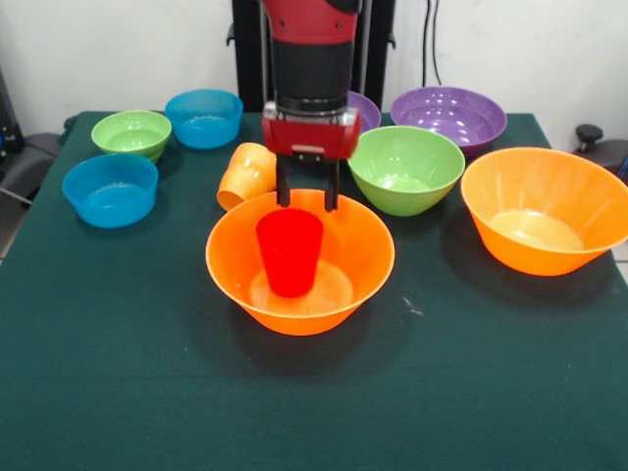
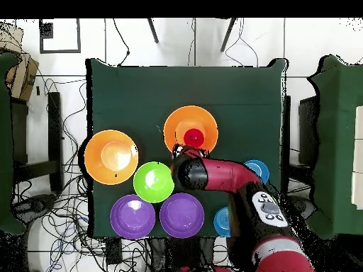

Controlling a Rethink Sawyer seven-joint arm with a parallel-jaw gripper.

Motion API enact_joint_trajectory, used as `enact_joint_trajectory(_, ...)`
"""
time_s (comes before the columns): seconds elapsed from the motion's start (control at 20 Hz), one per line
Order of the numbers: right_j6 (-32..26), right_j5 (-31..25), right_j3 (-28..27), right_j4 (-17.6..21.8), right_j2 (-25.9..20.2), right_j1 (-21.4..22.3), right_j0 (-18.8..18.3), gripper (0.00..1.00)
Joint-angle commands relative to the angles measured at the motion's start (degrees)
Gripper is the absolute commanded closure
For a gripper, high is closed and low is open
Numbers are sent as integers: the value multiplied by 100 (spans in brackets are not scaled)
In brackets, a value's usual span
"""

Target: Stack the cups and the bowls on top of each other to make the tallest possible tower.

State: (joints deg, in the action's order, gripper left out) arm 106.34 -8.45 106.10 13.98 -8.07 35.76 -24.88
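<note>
A dark green cloth-covered bench [image 1: 118,373] carries two large glossy orange plastic bowls [image 1: 300,260] [image 1: 548,209], a medium green bowl [image 1: 405,169], a small green one [image 1: 131,134], two blue bowls [image 1: 110,189] [image 1: 204,118], two purple bowls [image 1: 448,118] [image 1: 365,110] (one mostly hidden), and an orange ridged tumbler [image 1: 245,175] on its side.

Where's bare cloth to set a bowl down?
The whole strip in front of the orange bowl holding the red cup is bare, as is the left front corner below the blue bowl. Behind, beside the gripper, bowls crowd together.
</note>
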Motion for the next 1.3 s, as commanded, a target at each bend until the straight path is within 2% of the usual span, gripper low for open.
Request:
enact_joint_trajectory(0.05,-221,-1058,689,29,-999,911,-368,0)
enact_joint_trajectory(0.25,-177,-1016,792,66,-1181,914,-511,0)
enact_joint_trajectory(0.6,105,-739,880,181,-1068,786,-396,0)
enact_joint_trajectory(1.0,512,-356,784,195,-649,541,121,0)
enact_joint_trajectory(1.3,509,-390,790,152,-604,555,189,0)
